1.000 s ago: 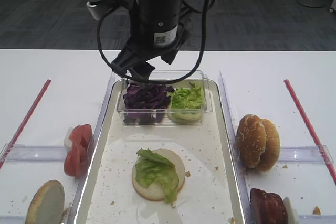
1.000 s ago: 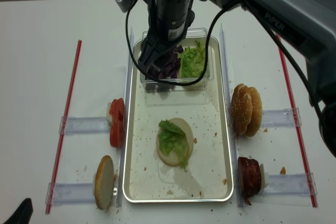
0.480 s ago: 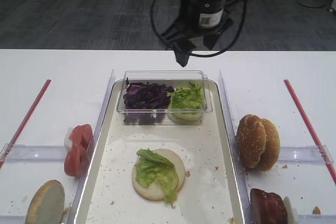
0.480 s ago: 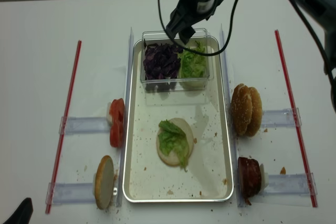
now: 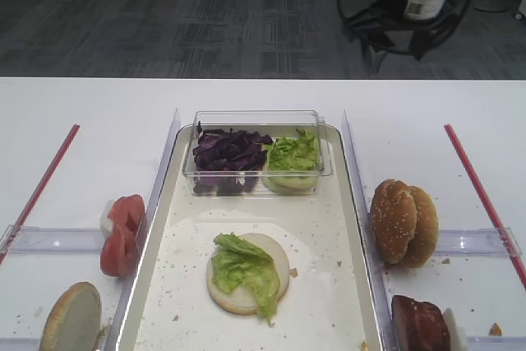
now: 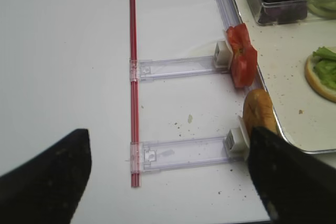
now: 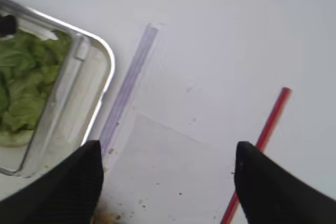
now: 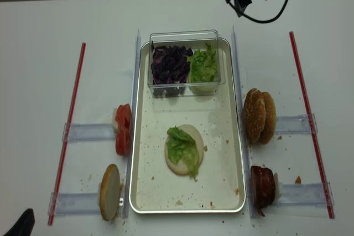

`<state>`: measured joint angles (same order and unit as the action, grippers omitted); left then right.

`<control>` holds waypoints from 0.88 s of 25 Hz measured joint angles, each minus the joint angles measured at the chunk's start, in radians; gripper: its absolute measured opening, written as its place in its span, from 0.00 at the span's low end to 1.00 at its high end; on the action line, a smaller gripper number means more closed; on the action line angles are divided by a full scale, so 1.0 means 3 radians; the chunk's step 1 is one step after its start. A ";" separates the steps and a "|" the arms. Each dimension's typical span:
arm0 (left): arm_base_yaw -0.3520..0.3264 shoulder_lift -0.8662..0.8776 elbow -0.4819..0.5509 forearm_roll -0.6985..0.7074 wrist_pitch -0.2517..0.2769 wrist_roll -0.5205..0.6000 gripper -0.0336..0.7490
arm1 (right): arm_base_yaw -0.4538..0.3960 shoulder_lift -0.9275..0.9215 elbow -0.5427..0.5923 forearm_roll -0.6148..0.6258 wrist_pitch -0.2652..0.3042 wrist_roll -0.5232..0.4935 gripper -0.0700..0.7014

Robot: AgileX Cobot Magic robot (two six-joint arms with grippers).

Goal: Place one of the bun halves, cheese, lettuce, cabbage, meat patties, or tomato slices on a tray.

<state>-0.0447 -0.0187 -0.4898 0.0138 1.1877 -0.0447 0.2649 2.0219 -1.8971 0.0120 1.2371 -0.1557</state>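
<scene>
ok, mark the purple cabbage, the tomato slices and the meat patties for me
cabbage (image 5: pixel 228 152), front high view, middle of the purple heap in the tub
tomato slices (image 8: pixel 123 136), top-down view, middle of the red stack
meat patties (image 8: pixel 263 185), top-down view, dark top face

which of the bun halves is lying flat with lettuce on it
The bun half in the middle of the tray: cut face up, with a lettuce leaf on top. The others stand on edge in holders outside the tray, bare.
</scene>
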 joint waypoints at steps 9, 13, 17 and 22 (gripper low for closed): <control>0.0000 0.0000 0.0000 0.0000 0.0000 0.0000 0.76 | -0.0654 0.0000 0.0000 0.0077 0.0000 0.0002 0.80; 0.0000 0.0000 0.0000 0.0000 0.0000 0.0000 0.76 | -0.0879 0.0000 0.0000 0.0083 0.0000 -0.0004 0.80; 0.0000 0.0000 0.0000 0.0000 0.0000 0.0000 0.76 | -0.0988 0.0000 0.0000 0.0083 0.0000 -0.0029 0.79; 0.0000 0.0000 0.0000 0.0000 0.0000 0.0000 0.76 | -0.0988 0.0000 0.0000 0.0183 0.0000 -0.0034 0.79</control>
<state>-0.0447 -0.0187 -0.4898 0.0138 1.1877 -0.0447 -0.0315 2.0219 -1.8971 0.0670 1.2371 -0.1661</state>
